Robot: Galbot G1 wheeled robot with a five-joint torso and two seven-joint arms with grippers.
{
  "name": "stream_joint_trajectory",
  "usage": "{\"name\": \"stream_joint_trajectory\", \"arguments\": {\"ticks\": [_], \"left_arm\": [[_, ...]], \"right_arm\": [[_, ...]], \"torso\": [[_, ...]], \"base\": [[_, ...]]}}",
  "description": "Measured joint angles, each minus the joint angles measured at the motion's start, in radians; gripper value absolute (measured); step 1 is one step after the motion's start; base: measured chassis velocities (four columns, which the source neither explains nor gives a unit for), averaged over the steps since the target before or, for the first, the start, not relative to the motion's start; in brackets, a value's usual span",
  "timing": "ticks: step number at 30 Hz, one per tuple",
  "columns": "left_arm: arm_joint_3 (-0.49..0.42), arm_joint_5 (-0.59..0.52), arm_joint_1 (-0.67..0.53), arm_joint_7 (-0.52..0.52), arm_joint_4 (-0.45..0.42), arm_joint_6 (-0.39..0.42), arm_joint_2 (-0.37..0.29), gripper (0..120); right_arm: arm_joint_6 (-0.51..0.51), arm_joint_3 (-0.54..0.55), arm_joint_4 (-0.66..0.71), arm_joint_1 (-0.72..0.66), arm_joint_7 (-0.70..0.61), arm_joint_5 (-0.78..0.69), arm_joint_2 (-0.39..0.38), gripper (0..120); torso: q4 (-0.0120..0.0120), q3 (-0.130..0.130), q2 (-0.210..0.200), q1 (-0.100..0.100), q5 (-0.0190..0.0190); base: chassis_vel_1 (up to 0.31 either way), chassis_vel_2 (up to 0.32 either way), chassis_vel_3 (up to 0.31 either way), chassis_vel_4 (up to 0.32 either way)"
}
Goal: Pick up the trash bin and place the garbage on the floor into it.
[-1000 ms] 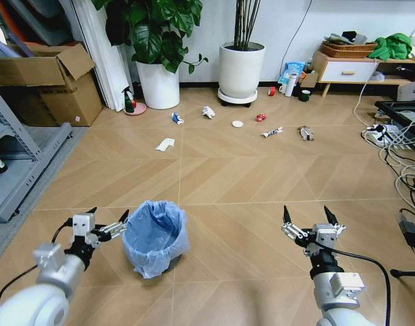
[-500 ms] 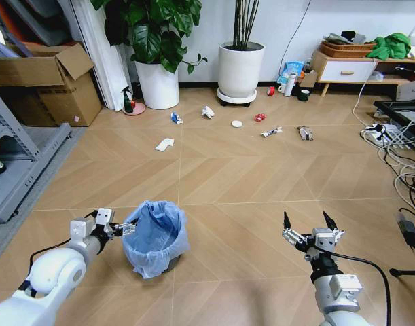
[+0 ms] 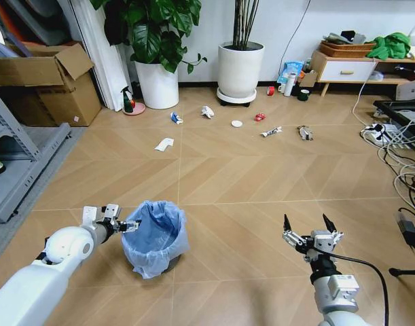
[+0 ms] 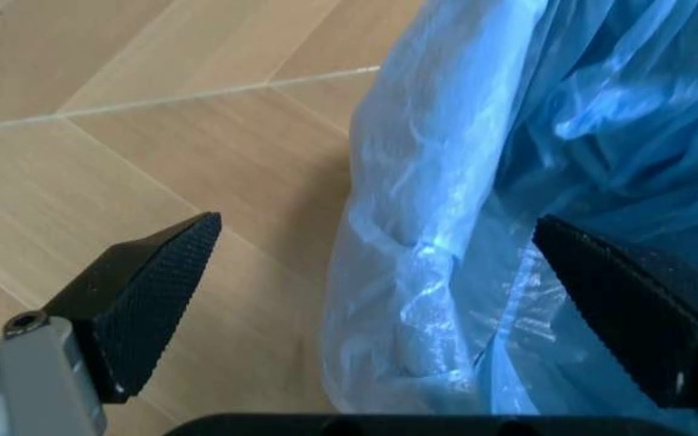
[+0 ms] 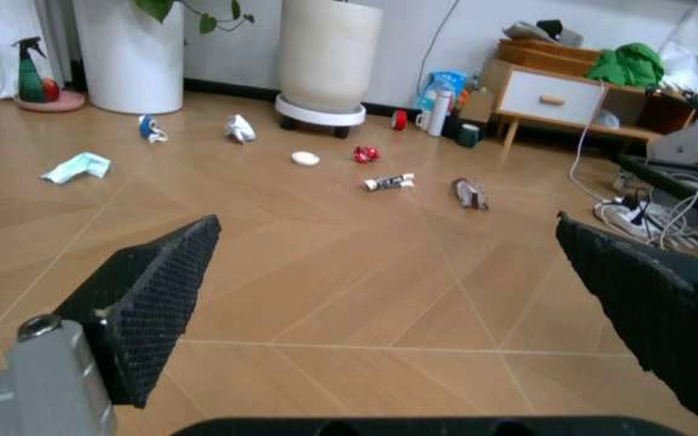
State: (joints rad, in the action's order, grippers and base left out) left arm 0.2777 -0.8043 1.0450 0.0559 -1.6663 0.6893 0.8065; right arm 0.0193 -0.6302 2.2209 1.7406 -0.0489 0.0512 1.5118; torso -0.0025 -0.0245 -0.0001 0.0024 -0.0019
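Reaching for the trash bin (image 3: 155,236) on the floor (image 3: 248,183), the left pincer (image 3: 128,226) is spread wide astride its bagged rim; next it likely must clench there. The right pincer (image 3: 307,227) waits released. The garbage (image 3: 237,123) lies far ahead; the bin looks empty.

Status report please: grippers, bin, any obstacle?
Left gripper open, straddling the trash bin rim. Right gripper open, idle. Garbage on floor ahead, path clear.
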Motion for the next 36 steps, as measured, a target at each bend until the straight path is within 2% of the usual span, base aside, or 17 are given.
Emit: {"name": "stream_joint_trajectory", "arguments": {"ticks": [12,14,16,18,19,22,24,25,29,36], "left_arm": [[-0.015,0.013,0.0,-0.001,0.036,-0.003,0.008,100],[-0.016,0.012,0.002,-0.008,0.037,-0.003,0.003,90],[-0.016,0.012,0.002,-0.009,0.037,-0.004,0.003,88],[-0.017,0.012,0.005,-0.01,0.033,-0.005,0.001,77],[-0.017,0.012,0.005,-0.01,0.033,-0.005,0.001,77],[-0.02,0.011,0.006,-0.023,0.027,-0.006,-0.003,64],[-0.023,0.006,0.005,-0.036,0.025,-0.009,-0.004,47],[-0.023,0.006,0.005,-0.041,0.024,-0.007,-0.005,42],[-0.023,0.006,0.006,-0.057,0.022,-0.005,-0.008,34],[-0.013,0.011,0.009,-0.078,0.019,-0.02,-0.01,4]], "right_arm": [[-0.009,0.008,-0.019,-0.009,0.0,0.003,0.005,100],[-0.01,0.01,-0.023,-0.012,0.0,0.003,0.005,100],[-0.011,0.01,-0.025,-0.012,0.0,0.003,0.005,100],[-0.016,0.011,-0.029,-0.013,0.0,0.002,0.005,100],[-0.016,0.011,-0.029,-0.013,0.0,0.002,0.005,100],[-0.02,0.012,-0.033,-0.015,0.0,0.002,0.003,100],[-0.02,0.013,-0.034,-0.018,0.0,0.0,0.0,100],[-0.02,0.013,-0.035,-0.019,0.0,-0.001,-0.002,100],[-0.02,0.012,-0.038,-0.021,0.001,-0.002,-0.003,100],[-0.01,0.009,-0.036,-0.021,0.0,-0.008,-0.01,100]], "torso": [[-0.0001,0.0,0.0,0.0,0.0002],[0.0,0.0,0.0,0.0,0.0002],[0.0,0.0,0.0,0.0,0.0002],[-0.0001,0.0,0.0,0.0,-0.0002],[-0.0001,0.0,0.0,0.0,-0.0002],[-0.0001,0.0,0.0,0.0,-0.0002],[-0.0001,0.0,0.0,0.0,-0.0002],[-0.0001,0.0,0.0,0.0,-0.0003],[-0.0002,0.0,0.0,0.0,-0.0002],[-0.0002,0.0,0.0,0.0,-0.0002]], "base": [[0.0,0.0,0.0,0.0],[0.0,0.0,0.0,0.0],[0.0,0.0,0.0,0.0],[0.0,0.0,0.0,0.0],[0.0,0.0,0.0,0.0],[0.0,0.0,0.0,0.0],[0.0,0.0,0.0,0.0],[0.0,0.0,0.0,0.0],[0.0,0.0,0.0,0.0],[0.0,0.0,0.0,0.0]]}}
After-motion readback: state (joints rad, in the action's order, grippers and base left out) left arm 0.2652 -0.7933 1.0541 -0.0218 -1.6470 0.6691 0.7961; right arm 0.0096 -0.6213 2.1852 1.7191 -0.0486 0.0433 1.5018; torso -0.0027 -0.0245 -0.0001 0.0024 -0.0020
